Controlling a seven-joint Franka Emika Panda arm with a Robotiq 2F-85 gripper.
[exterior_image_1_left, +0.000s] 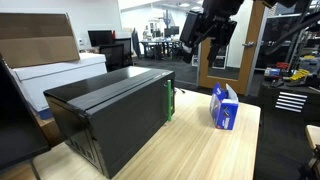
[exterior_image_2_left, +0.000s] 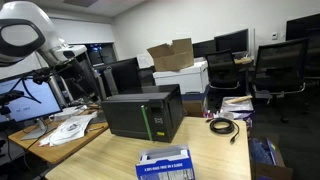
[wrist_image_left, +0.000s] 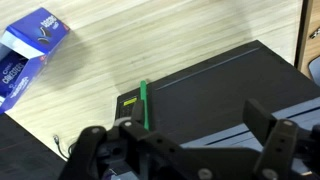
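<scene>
The pincer (wrist_image_left: 180, 135) is spread wide with nothing between its fingers (wrist_image_left: 95, 142). It hangs high over the counter (exterior_image_1_left: 190, 150), well apart from everything on it, as an exterior view also shows (exterior_image_1_left: 208, 40). The thing nearest below it is the black microwave oven (wrist_image_left: 230, 85), which lies flat on the counter with its long top face up. In the wrist view, the end of the microwave that carries a narrow green strip (wrist_image_left: 143, 105) lies almost straight under the pincer. Both exterior views show the microwave standing square on the wood (exterior_image_1_left: 110, 110) (exterior_image_2_left: 145, 112), with no finger touching it and no tilt or lift to it. A blue carton (exterior_image_1_left: 225, 106) stands near that green-striped end, apart from the microwave, and the pincer is not touching it either. A coiled black cable (exterior_image_2_left: 222, 125) lies further off on the counter. By my reading the work is at its very start. The arm is placed above the microwave, but no contact is made and nothing is pinched or raised. All of the handling is therefore left: coming down to the microwave, lining the fingers up with whatever part they are to meet, and closing or pressing there. Which part of the microwave that would be I cannot tell from these views.
</scene>
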